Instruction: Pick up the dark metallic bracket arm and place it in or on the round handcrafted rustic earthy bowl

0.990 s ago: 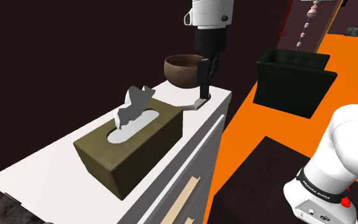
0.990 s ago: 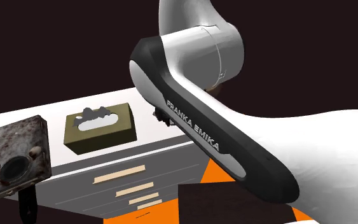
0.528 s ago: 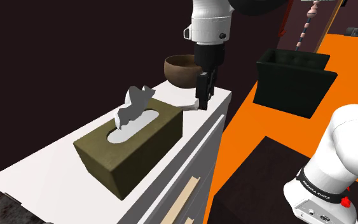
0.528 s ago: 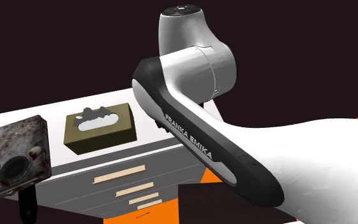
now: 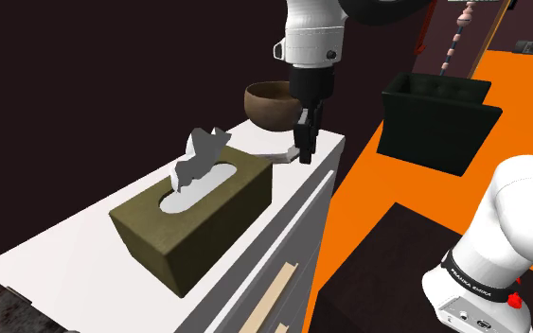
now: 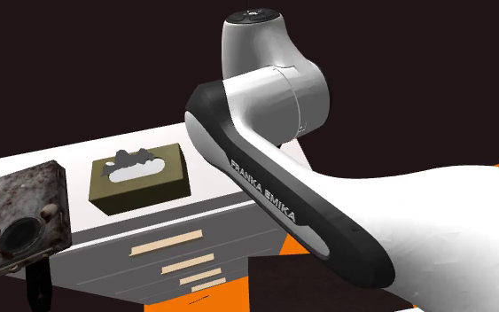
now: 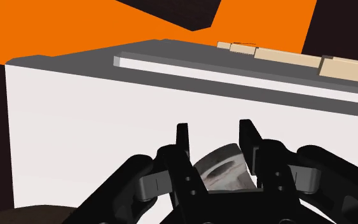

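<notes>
Your bracket arm (image 5: 283, 152) lies on the white cabinet top (image 5: 65, 236), at the corner nearest the bowl (image 5: 270, 102); the gripper (image 5: 302, 140) stands straight down over it. From the wrist, the gripper (image 7: 215, 143) has its two black fingers (image 7: 182, 143) drawn in against the sides of the bracket arm (image 7: 220, 170), so I read it as clasped, not loose. Treat it as stiff grey metal, probably light for its look, smooth enough to slip or pivot; the hold across its narrow width seems sound, but lift slowly and watch for swing, since the longer leg may hang off-centre.

Around you: the black armchair (image 5: 436, 118) sits on the orange floor well apart, no concern; the olive tissue box (image 5: 198, 222) with its tissue standing up lies near the bracket arm on the side away from the bowl, so it should not cross your path; a rusty boxy device (image 6: 24, 217) rests at the far end of the top. The bowl is brown, round, open upward, just beside the gripper; clear its rim before lowering.
</notes>
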